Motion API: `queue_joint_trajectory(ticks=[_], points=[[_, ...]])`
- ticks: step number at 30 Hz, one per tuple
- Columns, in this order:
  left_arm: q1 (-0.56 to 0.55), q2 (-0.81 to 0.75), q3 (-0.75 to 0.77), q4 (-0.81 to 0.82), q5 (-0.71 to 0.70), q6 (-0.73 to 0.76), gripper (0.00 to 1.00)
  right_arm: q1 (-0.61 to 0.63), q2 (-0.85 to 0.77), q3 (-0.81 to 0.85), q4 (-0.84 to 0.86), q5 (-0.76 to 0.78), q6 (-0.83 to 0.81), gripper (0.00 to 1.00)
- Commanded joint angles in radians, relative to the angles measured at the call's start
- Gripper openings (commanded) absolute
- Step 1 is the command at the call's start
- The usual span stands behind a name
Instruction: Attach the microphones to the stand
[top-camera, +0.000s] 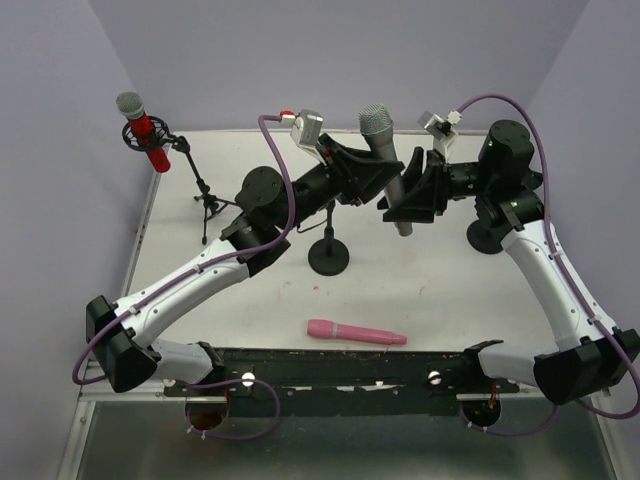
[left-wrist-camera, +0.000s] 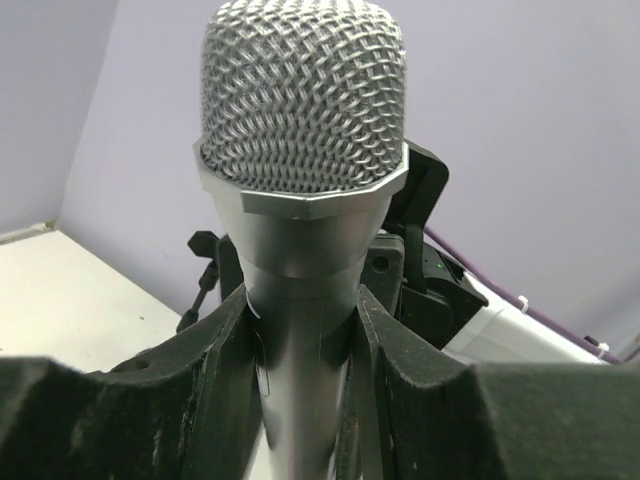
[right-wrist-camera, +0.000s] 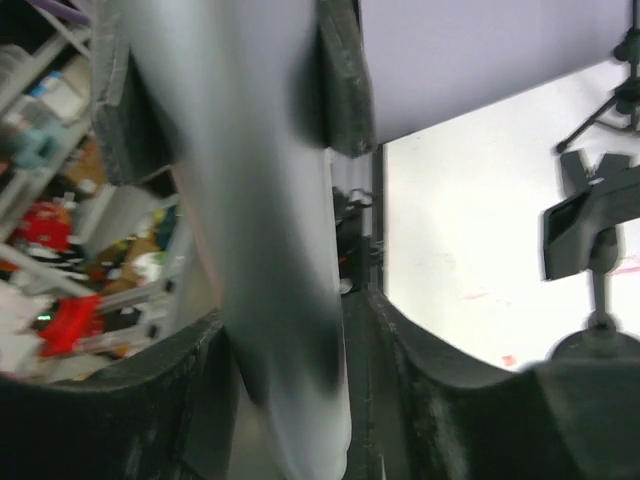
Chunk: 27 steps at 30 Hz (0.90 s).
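silver-grey microphone (top-camera: 385, 150): head up, pinched in left gripper (left-wrist-camera: 305, 340) just under its head | right gripper (right-wrist-camera: 290, 340) around lower body, gripping or slack can't tell, blurry | pink microphone (top-camera: 355, 332) flat on table (top-camera: 450, 290), well nearer than both

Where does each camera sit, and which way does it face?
Top external: above, behind the bases, looking down on the table; both arms show.
Left wrist: on the left arm, facing the silver microphone clamped in its jaws.
Right wrist: on the right arm, facing the blurred microphone between its jaws, an empty stand beyond.
Shared: all show that microphone.
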Motion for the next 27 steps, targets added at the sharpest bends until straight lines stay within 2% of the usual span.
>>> queue_joint_trajectory(ticks=[1, 4, 6, 7, 8, 9, 11, 12, 15, 16, 18, 21, 23, 25, 27], points=[[-0.012, -0.020, -0.004, 0.114, -0.054, -0.005, 0.00, -0.001, -0.008, -0.017, 0.119, -0.046, 0.111, 0.45], [-0.012, -0.015, 0.005, 0.108, -0.056, 0.007, 0.00, -0.001, -0.013, -0.014, 0.119, -0.051, 0.108, 0.17], [-0.012, -0.020, 0.003, 0.103, -0.044, 0.018, 0.00, -0.001, -0.016, -0.013, 0.116, -0.054, 0.094, 0.03], [-0.011, -0.023, 0.003, 0.098, -0.035, 0.024, 0.00, -0.001, -0.019, -0.013, 0.105, -0.051, 0.077, 0.01], [-0.006, -0.029, 0.003, 0.083, -0.010, 0.029, 0.07, -0.001, -0.022, -0.011, 0.078, -0.043, 0.039, 0.01], [0.003, -0.033, 0.005, 0.063, 0.022, 0.030, 0.20, -0.001, -0.025, -0.007, 0.037, -0.030, -0.007, 0.01], [0.031, -0.064, -0.006, 0.013, 0.112, 0.042, 0.53, -0.001, -0.022, 0.019, -0.096, 0.007, -0.142, 0.01], [0.046, -0.085, -0.029, -0.009, 0.154, 0.062, 0.66, -0.001, -0.016, 0.042, -0.206, 0.042, -0.238, 0.01], [0.098, -0.187, -0.118, -0.093, 0.252, 0.156, 0.96, -0.001, 0.006, 0.105, -0.414, 0.135, -0.485, 0.01], [0.123, -0.222, -0.148, -0.133, 0.271, 0.191, 0.99, -0.001, 0.010, 0.113, -0.450, 0.161, -0.533, 0.01], [0.179, -0.292, -0.190, -0.242, 0.341, 0.278, 0.99, -0.001, 0.016, 0.118, -0.484, 0.188, -0.607, 0.01], [0.271, -0.365, -0.179, -0.505, 0.401, 0.528, 0.99, -0.002, 0.021, 0.107, -0.531, 0.201, -0.746, 0.01], [0.343, -0.392, -0.185, -0.621, 0.394, 0.671, 0.99, -0.001, 0.030, 0.101, -0.572, 0.221, -0.858, 0.01], [0.405, -0.411, -0.225, -0.664, 0.410, 0.783, 0.99, -0.003, 0.032, 0.070, -0.577, 0.233, -0.914, 0.01], [0.449, -0.426, -0.282, -0.646, 0.436, 0.820, 0.99, -0.006, 0.027, 0.030, -0.562, 0.238, -0.934, 0.01]])
